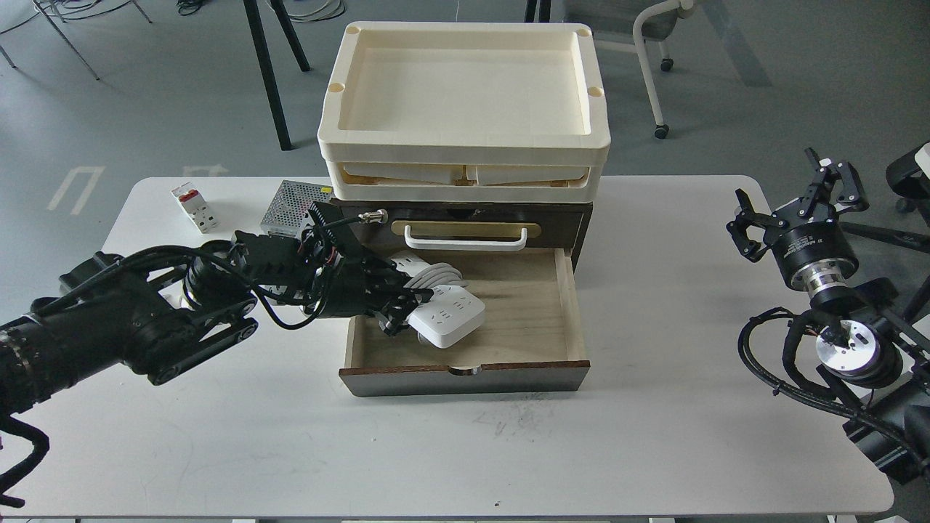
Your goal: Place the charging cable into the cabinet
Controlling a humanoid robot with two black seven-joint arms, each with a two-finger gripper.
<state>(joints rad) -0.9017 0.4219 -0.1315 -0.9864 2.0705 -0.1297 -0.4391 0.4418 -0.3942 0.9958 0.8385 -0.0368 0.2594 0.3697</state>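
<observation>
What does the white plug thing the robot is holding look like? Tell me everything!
The charging cable is a white, smooth, plastic-looking power strip with rounded corners and several socket holes on top. Its thick white cord is coiled in loops around its middle. It sits tilted over the open light-wood drawer of the cabinet, toward the drawer's left side. The left gripper has its jaws closed on the strip's near-left end. Whether it touches the drawer floor can't be told.

Charging cable [447, 312] in the cabinet's [465, 370] open drawer, trays [465, 138] on top, metal box [290, 207] left.
</observation>
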